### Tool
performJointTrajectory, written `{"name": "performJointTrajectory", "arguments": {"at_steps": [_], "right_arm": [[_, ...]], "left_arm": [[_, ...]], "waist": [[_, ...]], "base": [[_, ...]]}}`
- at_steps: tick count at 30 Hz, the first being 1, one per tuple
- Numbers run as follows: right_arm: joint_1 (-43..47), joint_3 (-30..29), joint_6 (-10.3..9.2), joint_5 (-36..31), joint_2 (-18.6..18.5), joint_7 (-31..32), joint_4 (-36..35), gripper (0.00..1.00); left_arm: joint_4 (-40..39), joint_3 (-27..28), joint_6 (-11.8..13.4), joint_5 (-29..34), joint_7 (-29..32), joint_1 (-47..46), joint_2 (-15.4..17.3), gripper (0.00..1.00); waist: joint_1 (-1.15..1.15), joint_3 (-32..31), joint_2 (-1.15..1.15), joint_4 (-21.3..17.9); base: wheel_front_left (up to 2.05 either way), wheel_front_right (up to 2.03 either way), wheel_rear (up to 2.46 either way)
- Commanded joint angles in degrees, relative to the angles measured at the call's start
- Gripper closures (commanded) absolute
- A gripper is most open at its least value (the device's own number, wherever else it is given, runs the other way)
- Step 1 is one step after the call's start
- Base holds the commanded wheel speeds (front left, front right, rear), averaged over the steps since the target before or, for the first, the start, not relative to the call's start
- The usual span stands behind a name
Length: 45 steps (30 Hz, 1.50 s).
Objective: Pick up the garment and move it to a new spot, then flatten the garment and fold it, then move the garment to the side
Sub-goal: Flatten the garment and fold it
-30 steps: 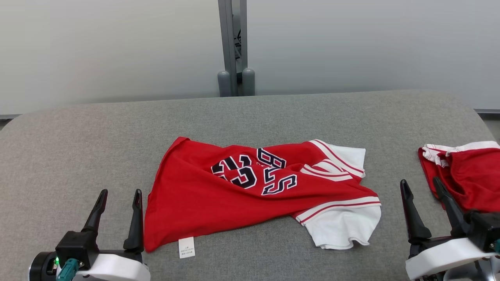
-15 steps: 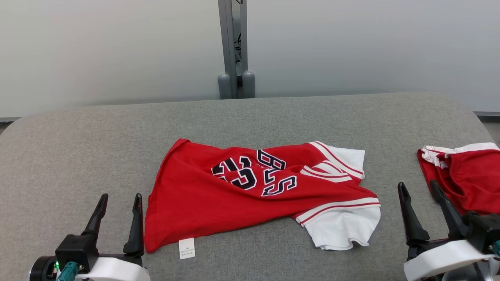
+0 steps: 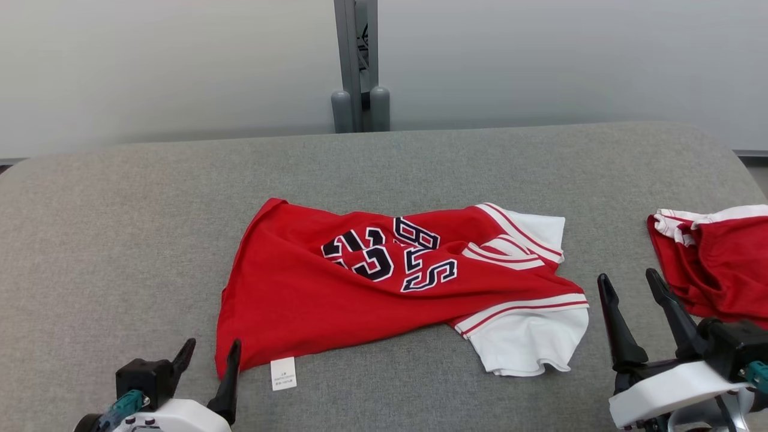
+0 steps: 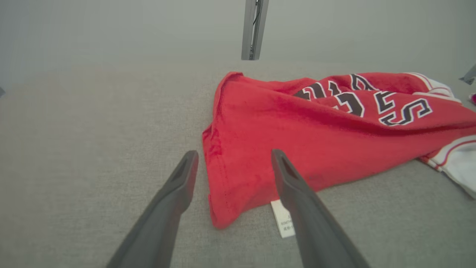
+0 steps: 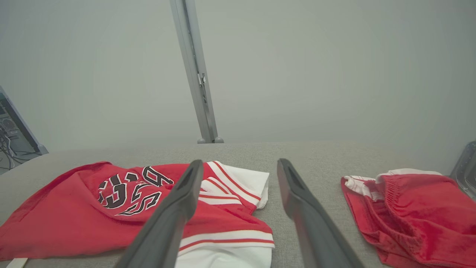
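A crumpled red jersey (image 3: pixel 336 306) is laid on the grey table (image 3: pixel 120 240); left gripper (image 3: pixel 213 343) and right gripper (image 3: pixel 626 276) are held wide, empty.

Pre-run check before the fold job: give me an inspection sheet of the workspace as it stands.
Surface: grey fabric table, flat, no stains seen.
Job's things: red jersey lies rumpled mid-table, unfolded, white sleeves to the robot's right; white label at its near hem.
Clutter: second red garment bunched at the table's right edge, apart from the jersey.
Grippers: left gripper open at the jersey's near left corner, holding nothing; right gripper open between the two garments, holding nothing.
Cables: wires off the table, far left in the right wrist view.
Surroundings: pale wall, grey metal post behind the table.
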Motion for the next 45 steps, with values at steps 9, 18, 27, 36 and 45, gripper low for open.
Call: {"name": "performJointTrajectory", "arguments": {"at_steps": [9, 18, 27, 36, 45], "right_arm": [[-2.2, 1.21, 0.01, 0.33, -0.18, -0.81, 0.83, 0.0], [-3.09, 1.3, 0.01, 0.3, -0.17, -0.76, 1.66, 0.0], [-0.35, 1.4, 0.01, 0.81, -0.18, 3.44, 2.66, 0.0], [4.73, 4.82, 0.01, 2.25, -0.19, 10.38, 3.57, 0.0], [2.58, 6.82, 0.01, 9.23, -0.19, 8.98, 8.8, 0.0]], "left_arm": [[6.88, -0.16, -2.19, -3.91, 4.49, -2.32, 0.3, 0.0], [10.52, -0.47, -3.62, -4.88, 3.86, -5.0, 0.26, 0.27], [11.48, -0.88, -3.62, -4.61, 2.72, -5.97, 0.55, 1.0], [10.57, -0.99, -3.04, -4.33, 2.02, -6.63, 1.09, 1.0], [11.11, -1.59, -3.43, -4.51, 1.74, -7.33, 1.11, 1.0]], "waist": [[0.0, 4.97, 0.0, -0.98], [0.0, 6.72, 0.0, -1.08], [0.0, 6.85, 0.0, -0.77], [0.0, 7.69, 0.0, -1.06], [0.0, 8.23, 0.0, -0.97]], "base": [[0.0, 0.0, 0.0], [0.0, 0.0, 0.0], [0.0, 0.0, 0.0], [0.0, 0.0, 0.0], [0.0, 0.0, 0.0]]}}
